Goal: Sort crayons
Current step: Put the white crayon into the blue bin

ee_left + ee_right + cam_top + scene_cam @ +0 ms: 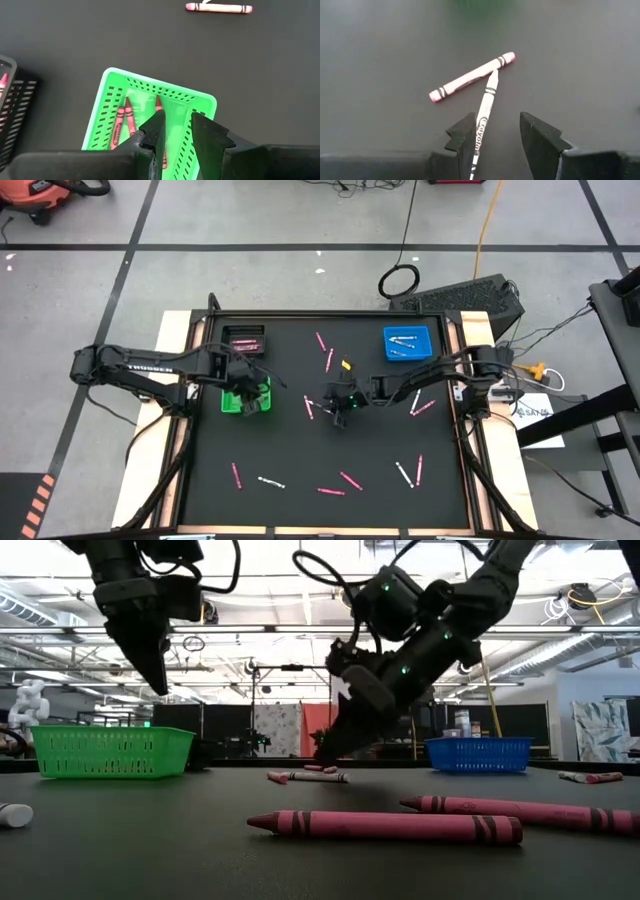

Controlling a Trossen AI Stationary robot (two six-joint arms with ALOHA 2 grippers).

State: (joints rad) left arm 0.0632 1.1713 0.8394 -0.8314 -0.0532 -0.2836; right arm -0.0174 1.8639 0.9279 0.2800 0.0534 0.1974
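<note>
From above, the left pincer [247, 393] hangs over the green basket [231, 402] near the desk's [290, 450] left edge. A black basket [243, 339] with pink crayons sits behind it toward the far left corner, and a blue basket [407, 342] sits toward the far right corner. The right pincer [338, 406] is at mid-desk. Loose crayons [351, 480] lie scattered, most along the near edge and far middle.

The level view alone shows heights: the left pincer [155, 665] is well above the green basket [110, 751], the right pincer [335, 745] is almost down on the desk.

The left wrist view reveals reddish crayons [123, 120] inside the green basket [107, 107], its fingers [155, 127] slightly apart and holding nothing.

The right wrist view shows a white crayon [485, 110] lying between its parted fingers [465, 135], not yet gripped, its tip touching a pink crayon [471, 76].
</note>
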